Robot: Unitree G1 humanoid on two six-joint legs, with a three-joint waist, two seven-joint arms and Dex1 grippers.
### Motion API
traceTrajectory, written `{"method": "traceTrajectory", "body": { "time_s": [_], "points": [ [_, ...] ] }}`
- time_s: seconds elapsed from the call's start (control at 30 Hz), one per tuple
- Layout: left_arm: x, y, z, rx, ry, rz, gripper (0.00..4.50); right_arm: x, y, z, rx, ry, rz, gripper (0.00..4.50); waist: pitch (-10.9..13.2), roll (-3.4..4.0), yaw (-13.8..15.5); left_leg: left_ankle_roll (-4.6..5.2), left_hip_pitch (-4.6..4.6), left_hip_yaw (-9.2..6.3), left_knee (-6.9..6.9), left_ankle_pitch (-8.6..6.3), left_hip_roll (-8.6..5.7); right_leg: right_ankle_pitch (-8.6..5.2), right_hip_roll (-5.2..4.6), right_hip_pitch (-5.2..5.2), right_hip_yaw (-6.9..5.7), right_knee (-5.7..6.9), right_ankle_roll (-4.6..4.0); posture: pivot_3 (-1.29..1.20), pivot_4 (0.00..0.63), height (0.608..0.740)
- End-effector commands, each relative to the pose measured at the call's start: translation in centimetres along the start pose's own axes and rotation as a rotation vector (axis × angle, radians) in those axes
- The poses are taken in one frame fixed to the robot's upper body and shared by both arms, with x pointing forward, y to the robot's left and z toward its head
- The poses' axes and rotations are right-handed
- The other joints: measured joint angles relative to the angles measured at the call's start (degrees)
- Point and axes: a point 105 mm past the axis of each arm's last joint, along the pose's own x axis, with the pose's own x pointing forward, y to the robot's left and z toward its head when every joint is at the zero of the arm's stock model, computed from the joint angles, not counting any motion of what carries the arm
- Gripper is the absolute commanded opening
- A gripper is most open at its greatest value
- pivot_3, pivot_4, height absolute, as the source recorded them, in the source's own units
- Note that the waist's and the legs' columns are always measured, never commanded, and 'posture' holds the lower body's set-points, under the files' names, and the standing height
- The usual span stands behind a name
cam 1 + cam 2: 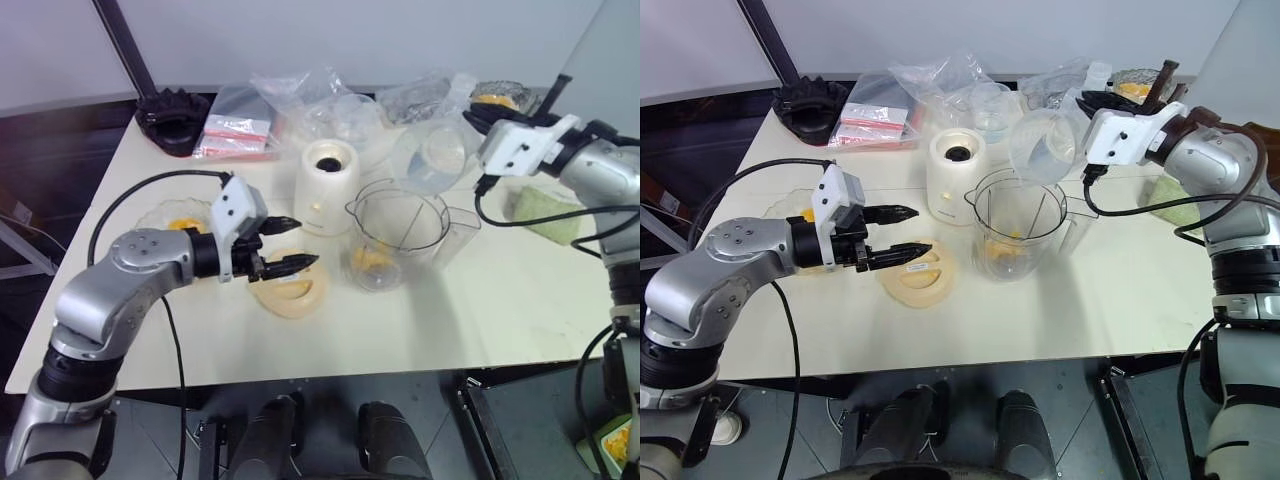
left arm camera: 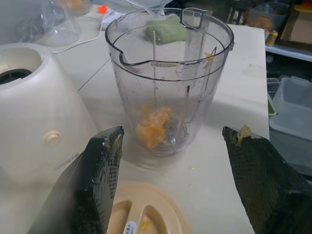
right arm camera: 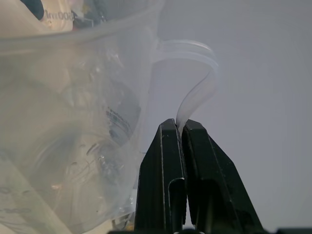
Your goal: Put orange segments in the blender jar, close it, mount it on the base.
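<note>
The left gripper hangs well above the pale lid on the surface. Its jaws are spread wide and hold nothing. The right gripper has its jaws pressed together, pinching the thin handle of a small clear cup. The cup is tipped up in the air over the blender jar. The jar stands on the surface, just beside the base. Some orange segments lie at the bottom of the jar.
</note>
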Motion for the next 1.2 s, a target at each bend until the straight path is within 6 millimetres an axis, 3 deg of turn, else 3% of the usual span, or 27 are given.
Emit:
{"method": "traceTrajectory", "body": {
  "time_s": [0.03, 0.6, 0.9, 1.2],
  "points": [
    [0.1, -0.1, 0.4, 0.027, -0.014, -0.004, 3.4, 0.2, -0.4, 1.1, -0.082, -0.039, 0.016, 0.03, 0.0, 0.0, 0.0, 0.0, 0.0, 0.0, 0.0, 0.0, 0.0, 0.0, 0.0, 0.0, 0.0, 0.0, 0.0, 0.0, 0.15, 0.74],
    [0.2, -0.1, 0.4, 0.028, -0.017, -0.004, 3.4, 0.1, -0.2, 1.1, -0.14, -0.045, 0.029, 0.03, -0.01, 0.0, -0.01, 0.0, 0.03, 0.0, 0.02, 0.01, 0.0, 0.0, 0.01, 0.03, 0.01, 0.02, 0.0, 0.0, 0.15, 0.74],
    [0.1, 0.1, 1.0, 0.005, -0.049, -0.001, 3.4, -0.8, -2.3, -1.4, 0.325, 0.038, -0.161, 0.03, 0.0, -0.01, 0.14, 0.04, 0.02, 0.0, 0.05, 0.03, 0.01, 0.01, 0.01, 0.04, 0.02, 0.04, -0.01, 0.0, 0.15, 0.74],
    [0.3, 0.0, 1.4, 0.005, -0.057, -0.017, 3.4, -4.1, -3.9, -5.8, 0.833, 0.141, -0.489, 0.03, 0.0, -0.01, 0.2, 0.05, 0.0, 0.0, 0.03, 0.03, 0.0, 0.02, 0.0, 0.03, 0.02, 0.03, 0.01, 0.0, 0.15, 0.74]
  ]
}}
